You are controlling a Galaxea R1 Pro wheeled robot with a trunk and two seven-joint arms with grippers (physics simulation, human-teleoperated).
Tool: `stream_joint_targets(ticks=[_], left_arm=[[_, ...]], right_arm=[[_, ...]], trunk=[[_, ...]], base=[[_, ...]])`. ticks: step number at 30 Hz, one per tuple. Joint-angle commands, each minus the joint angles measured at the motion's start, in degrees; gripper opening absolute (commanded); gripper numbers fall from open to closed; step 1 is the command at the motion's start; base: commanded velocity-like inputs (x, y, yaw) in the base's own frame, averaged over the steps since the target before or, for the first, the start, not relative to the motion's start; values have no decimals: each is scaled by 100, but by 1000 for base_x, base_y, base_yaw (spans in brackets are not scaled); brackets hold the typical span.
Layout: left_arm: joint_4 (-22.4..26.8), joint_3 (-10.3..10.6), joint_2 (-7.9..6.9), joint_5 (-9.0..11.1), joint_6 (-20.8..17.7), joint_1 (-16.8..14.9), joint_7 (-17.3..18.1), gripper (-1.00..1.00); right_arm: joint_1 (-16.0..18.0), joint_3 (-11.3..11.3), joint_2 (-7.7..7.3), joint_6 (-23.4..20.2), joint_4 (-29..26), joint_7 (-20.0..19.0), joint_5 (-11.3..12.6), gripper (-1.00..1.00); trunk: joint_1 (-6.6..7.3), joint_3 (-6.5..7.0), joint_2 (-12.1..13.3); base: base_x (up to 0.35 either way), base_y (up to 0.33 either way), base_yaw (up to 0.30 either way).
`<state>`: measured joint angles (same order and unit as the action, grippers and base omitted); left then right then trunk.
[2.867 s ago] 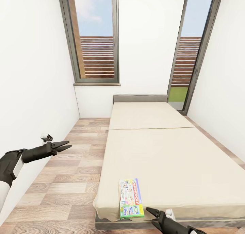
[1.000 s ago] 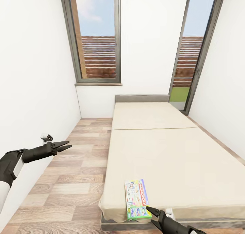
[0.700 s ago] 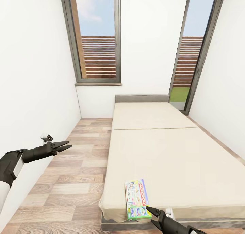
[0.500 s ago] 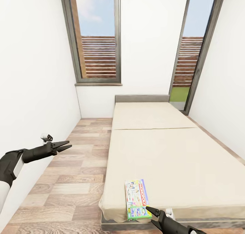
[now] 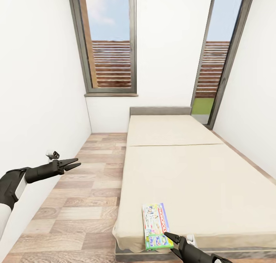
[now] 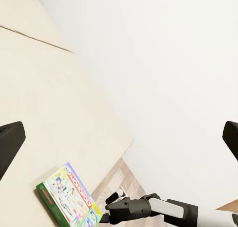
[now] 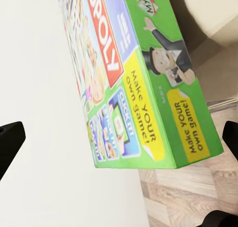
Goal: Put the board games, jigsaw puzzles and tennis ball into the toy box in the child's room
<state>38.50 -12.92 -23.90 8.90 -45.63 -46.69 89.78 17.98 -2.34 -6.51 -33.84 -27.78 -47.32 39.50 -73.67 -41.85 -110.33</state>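
My right end effector (image 5: 171, 238) hovered just off the foot edge of the bed (image 5: 199, 178), fingers spread, its tips beside the near end of the board game (image 5: 156, 226). I held it there, I judge, to line up for a grasp: the box lay flat at the near left corner of the mattress, its green end poking slightly past the foot edge, which gave the fingers a lip to close on. In the right wrist view the game's printed cover (image 7: 144, 83) lay between the parted fingers, not yet pinched.

My left end effector (image 5: 71, 164) hung over the wood floor (image 5: 76, 201) beside the bed, fingers parted, holding nothing, kept clear of the reach.

Against the picture from a few seconds before, the whole scene had shifted sideways, so my base or head had moved; the arms kept their poses. Farther off stood the headboard (image 5: 160, 110) and the tall windows (image 5: 111, 41).
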Motion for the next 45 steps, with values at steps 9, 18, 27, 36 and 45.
stream_joint_targets(ticks=[9,18,27,36,45], left_arm=[[0,0,-1,-3,-60,-2,22,100],[0,0,-1,-3,-60,-2,22,100],[0,0,-1,-3,-64,-1,22,100],[0,0,-1,-3,-60,-2,22,100],[0,0,-1,-3,-60,-2,22,100]], right_arm=[[4,-12,1,-43,1,-5,22,100],[2,-17,1,-44,1,-5,31,100],[1,-20,1,-44,1,-5,32,100],[3,-18,1,-44,1,-5,37,100],[3,-15,0,-36,1,-5,29,-100]], trunk=[[1,-6,-2],[1,-6,-2],[1,-6,-2],[1,-6,-2],[1,-6,-2]], base=[[3,3,0],[0,0,0],[0,0,0],[0,0,0],[0,0,0]])
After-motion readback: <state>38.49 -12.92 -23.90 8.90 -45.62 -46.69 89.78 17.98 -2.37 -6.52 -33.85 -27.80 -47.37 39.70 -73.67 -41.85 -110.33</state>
